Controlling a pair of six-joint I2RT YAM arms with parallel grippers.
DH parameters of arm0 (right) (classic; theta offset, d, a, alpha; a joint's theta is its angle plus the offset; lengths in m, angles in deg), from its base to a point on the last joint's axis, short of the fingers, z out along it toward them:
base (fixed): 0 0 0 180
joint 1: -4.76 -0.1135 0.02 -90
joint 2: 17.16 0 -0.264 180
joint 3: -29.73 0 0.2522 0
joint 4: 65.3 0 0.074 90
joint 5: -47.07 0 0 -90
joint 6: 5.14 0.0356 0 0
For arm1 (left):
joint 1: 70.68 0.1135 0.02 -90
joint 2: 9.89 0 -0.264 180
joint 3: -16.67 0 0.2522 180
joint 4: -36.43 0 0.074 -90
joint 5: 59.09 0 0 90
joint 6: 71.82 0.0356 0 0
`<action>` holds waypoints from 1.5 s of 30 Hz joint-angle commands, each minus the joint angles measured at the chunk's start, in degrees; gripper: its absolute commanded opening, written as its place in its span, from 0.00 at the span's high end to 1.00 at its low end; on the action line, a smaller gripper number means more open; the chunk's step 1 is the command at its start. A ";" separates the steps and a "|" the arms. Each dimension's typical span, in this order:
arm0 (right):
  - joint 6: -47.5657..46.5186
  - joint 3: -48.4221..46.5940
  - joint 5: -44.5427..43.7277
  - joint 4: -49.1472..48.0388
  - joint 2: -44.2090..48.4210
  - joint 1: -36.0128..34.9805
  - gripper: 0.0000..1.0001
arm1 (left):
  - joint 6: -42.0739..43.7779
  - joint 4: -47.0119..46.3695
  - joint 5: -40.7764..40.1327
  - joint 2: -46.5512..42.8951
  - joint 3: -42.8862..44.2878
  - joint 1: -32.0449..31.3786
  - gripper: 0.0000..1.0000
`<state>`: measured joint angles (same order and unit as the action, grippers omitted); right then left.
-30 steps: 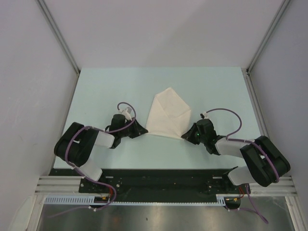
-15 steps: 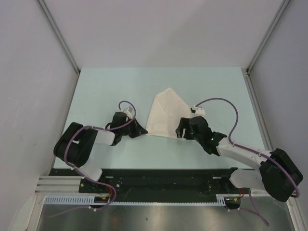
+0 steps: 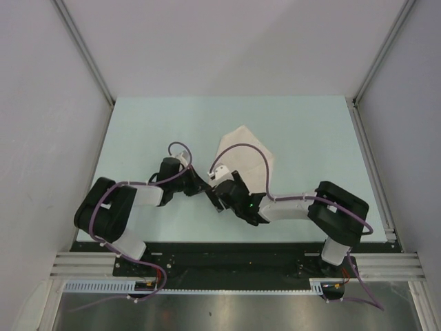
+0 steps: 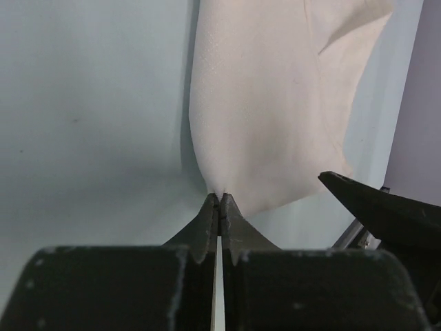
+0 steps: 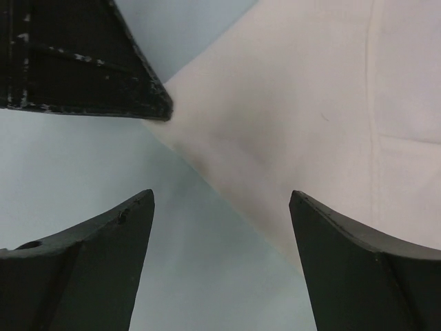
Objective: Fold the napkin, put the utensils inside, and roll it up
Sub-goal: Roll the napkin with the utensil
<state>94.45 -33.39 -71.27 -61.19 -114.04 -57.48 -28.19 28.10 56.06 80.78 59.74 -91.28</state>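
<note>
Table [image 3: 138, 131]: pale green, with grey walls on the left, right and far sides.

Napkin [image 3: 242, 141]: lies a little right of centre. It is folded into a pointed shape with the tip to the far side. Flaps overlap and a crease shows. It lies flat on the table, with no roll in it.

Both arms reach in to the napkin's near-left corner.

Left gripper [image 4: 219, 201]: jaws pressed together, pinching that corner. My left wrist view shows the fabric gathered into the tips.

Right gripper [image 5: 220, 200]: jaws spread wide, holding nothing. It hangs over the napkin's near edge, just beside the left gripper. One left finger shows at the top left of my right wrist view. The cloth edge runs under the gap between the right jaws.

Knife: I see none in any view. I cannot tell whether it sits under a flap or is off the table.

Progress, my judgement: the folding looks done or nearly done. I cannot confirm the knife is placed. Rolling has not started. With one corner pinched and the other jaws open beside it, I read this as setting a two-point hold on the near edge.
</note>
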 commanded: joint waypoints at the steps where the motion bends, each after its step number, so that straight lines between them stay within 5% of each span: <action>1: -6.59 -4.94 -5.58 -8.62 -4.89 -2.71 0.14 | -1.27 -0.06 2.19 -2.43 1.73 1.09 1.00; 12: -14.51 -9.25 -14.19 -13.55 -15.08 -6.05 0.14 | -1.97 -0.41 3.59 -2.61 1.90 1.88 1.00; 19: -11.96 -11.90 -24.65 -9.69 -19.22 -5.88 0.16 | -1.97 -0.41 3.86 -2.34 1.73 2.32 1.00; 29: -5.46 -6.02 -27.65 -3.18 -15.18 -4.65 0.19 | -1.97 -0.33 4.12 -2.61 1.81 3.11 1.00; 40: -4.75 -3.64 -31.16 -1.43 -15.27 -6.23 0.31 | -2.06 -0.33 4.21 -2.69 1.90 3.73 1.00; 45: -5.27 -3.37 -31.17 -1.77 -15.97 -6.23 0.46 | -1.97 -0.24 4.30 -2.78 1.99 3.99 1.00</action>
<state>88.29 -38.22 -101.13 -65.95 -129.34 -63.64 -29.85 28.52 59.64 80.08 59.82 -87.94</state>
